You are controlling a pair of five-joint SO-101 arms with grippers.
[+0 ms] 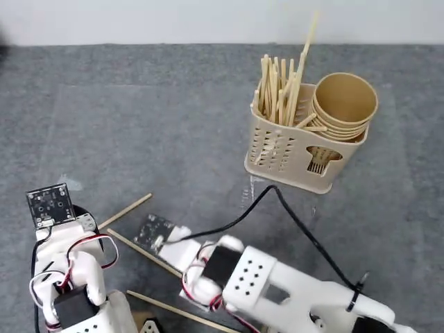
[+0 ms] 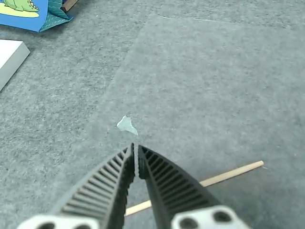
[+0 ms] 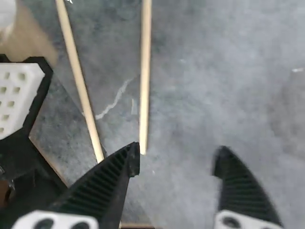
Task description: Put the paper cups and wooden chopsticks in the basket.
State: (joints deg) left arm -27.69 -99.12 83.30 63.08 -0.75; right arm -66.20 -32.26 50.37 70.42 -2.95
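the right hand [image 3: 178, 160] is spread wide, holding nothing. a chopstick [image 3: 144, 71] lies on the counter [image 3: 238, 71] just ahead, a bit to one side, pointing straight away. the left hand [image 2: 137, 152] is clenched, empty.

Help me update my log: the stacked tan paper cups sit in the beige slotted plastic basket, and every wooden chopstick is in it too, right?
Not every one: the high view shows three wooden chopsticks lying on the grey mat. The stacked tan paper cups do sit in the beige slotted plastic basket.
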